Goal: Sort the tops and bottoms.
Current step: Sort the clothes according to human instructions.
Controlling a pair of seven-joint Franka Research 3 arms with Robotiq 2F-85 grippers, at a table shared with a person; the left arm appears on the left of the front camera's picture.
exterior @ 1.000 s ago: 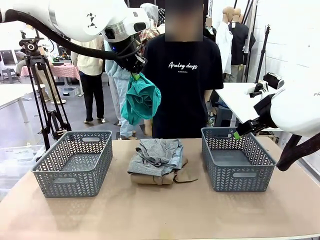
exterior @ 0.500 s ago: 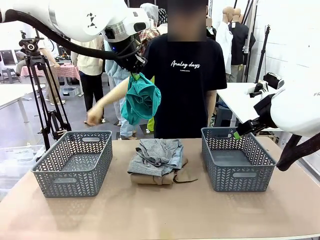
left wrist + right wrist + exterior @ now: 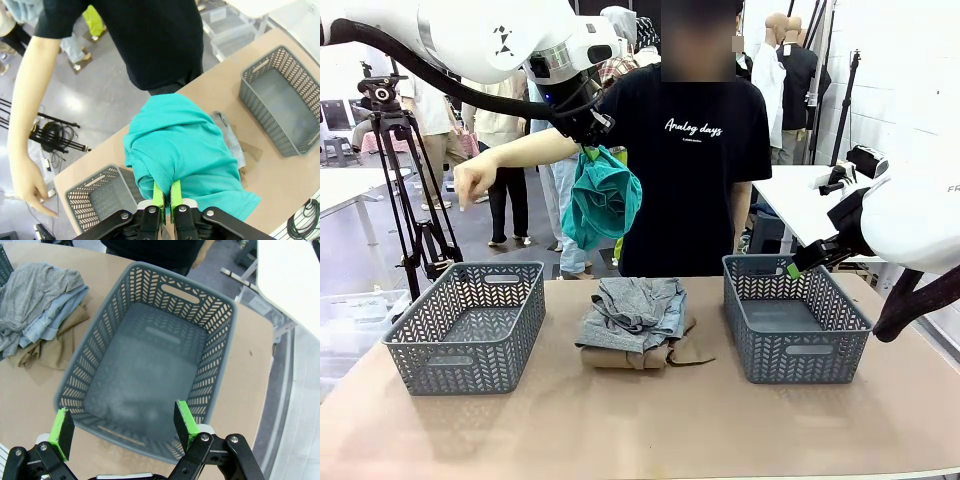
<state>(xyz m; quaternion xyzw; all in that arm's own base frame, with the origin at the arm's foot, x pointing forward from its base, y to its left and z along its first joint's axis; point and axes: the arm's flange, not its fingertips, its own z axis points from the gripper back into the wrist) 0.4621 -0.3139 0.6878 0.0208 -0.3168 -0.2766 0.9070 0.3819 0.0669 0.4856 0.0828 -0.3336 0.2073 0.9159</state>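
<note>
A: Progress, quick?

B: Barely begun, I'd say. On the table [image 3: 620,430] the left basket [image 3: 465,325] and right basket [image 3: 795,320] are both empty. Nothing sorted yet.

A: What's left?

B: Three pieces stacked mid-table between the baskets: grey top [image 3: 35,290] uppermost, denim bottoms [image 3: 50,322] under it, tan top [image 3: 55,347] lowest, one corner spilling toward the right basket.

A: Fourth piece?

B: The teal top [image 3: 603,200] hangs bunched in the air, high over the table's far edge in front of the person [image 3: 690,150], more toward the left basket's side than the right. It's lifted but not yet dropped in.

A: Claws?

B: The left gripper [image 3: 165,186] is pinched tight on a fold of the teal top. The right gripper [image 3: 122,429] has its jaws spread wide with nothing in them, poised over the right basket.

A: Room to move?

B: Bare tabletop runs all along the near side, with gaps either side of the stack. The basket rims are the edges to clear. The person's hand [image 3: 475,180] is held out above the left basket's far side, so watch it if the top swings that way.
</note>
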